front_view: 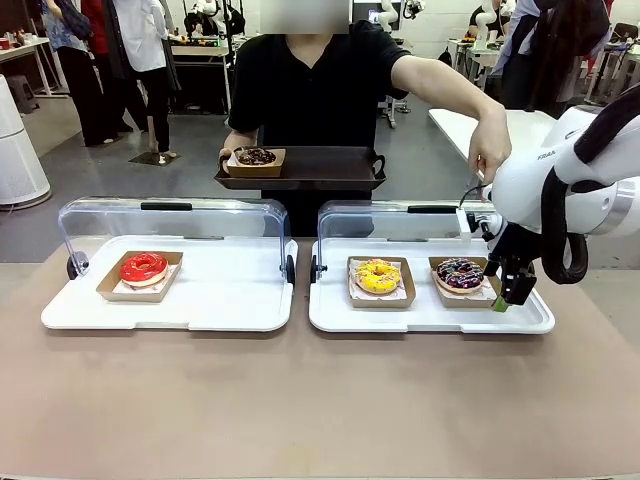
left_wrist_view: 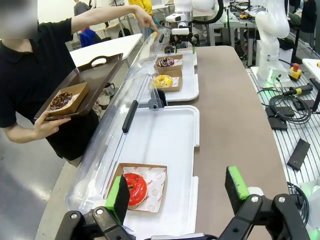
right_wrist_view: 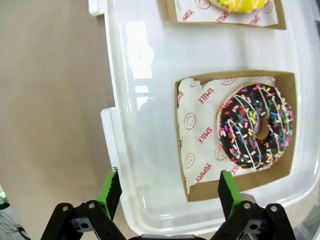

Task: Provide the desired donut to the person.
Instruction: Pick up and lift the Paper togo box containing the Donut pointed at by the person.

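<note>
The person (front_view: 315, 85) holds a dark serving tray (front_view: 330, 170) bearing a boxed chocolate donut (front_view: 255, 157). Their other hand (front_view: 489, 150) points down at the chocolate sprinkle donut (front_view: 460, 273) in its brown box on the right white tray (front_view: 430, 316). My right gripper (front_view: 510, 290) hangs open just above that box's near right corner. In the right wrist view the right gripper (right_wrist_view: 169, 192) is spread over the box's edge, beside the sprinkle donut (right_wrist_view: 257, 132). My left gripper (left_wrist_view: 177, 195) is open off to the left of the left tray.
A yellow-glazed donut (front_view: 377, 276) sits boxed left of the sprinkle donut. The red donut (front_view: 144, 268) lies alone on the left white tray (front_view: 200, 305). Both clear lids (front_view: 170, 215) stand raised behind the trays. Bare brown tabletop (front_view: 300, 400) lies in front.
</note>
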Tool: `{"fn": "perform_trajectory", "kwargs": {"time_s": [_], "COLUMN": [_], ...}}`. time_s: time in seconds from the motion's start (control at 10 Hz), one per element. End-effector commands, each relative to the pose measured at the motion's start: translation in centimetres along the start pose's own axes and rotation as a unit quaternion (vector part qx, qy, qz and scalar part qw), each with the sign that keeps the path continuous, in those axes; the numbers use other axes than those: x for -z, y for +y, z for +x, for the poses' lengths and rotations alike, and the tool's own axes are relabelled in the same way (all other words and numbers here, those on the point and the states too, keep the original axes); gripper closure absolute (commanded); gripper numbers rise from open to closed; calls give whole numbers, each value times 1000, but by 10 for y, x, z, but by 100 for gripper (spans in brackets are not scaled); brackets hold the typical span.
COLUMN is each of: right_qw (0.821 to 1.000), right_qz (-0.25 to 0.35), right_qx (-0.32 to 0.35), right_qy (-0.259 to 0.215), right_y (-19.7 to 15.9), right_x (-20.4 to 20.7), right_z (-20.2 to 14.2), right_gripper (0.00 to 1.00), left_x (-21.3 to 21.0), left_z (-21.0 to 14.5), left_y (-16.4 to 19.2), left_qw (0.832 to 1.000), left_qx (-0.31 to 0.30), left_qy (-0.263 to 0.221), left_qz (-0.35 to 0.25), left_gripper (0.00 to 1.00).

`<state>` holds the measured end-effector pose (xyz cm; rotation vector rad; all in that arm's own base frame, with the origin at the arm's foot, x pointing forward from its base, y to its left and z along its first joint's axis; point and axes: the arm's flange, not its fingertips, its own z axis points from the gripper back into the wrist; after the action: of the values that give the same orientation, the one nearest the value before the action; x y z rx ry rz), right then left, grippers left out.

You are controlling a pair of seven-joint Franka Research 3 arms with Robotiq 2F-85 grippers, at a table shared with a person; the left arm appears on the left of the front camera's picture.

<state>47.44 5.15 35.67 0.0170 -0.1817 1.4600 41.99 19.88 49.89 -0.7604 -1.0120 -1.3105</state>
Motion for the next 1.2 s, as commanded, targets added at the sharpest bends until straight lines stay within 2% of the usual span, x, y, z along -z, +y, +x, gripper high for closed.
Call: {"fn": "perform_trajectory", "kwargs": {"time_s": [0.0,1.1], "right_qw": [1000,1000], "right_qz": [-2,8], "right_qx": [-9,7], "right_qy": [5,7], "right_y": [-3,-26], "right_x": [13,29], "right_z": [-4,-21], "right_gripper": [0,0], "left_x": [-1,-1], "left_z": [1,1], "left_y": [-1,-1], "left_qw": [1000,1000], "left_qx": [2,2], "left_qy": [-1,-1], "left_qz": [1,1], "left_gripper": [0,0]}}
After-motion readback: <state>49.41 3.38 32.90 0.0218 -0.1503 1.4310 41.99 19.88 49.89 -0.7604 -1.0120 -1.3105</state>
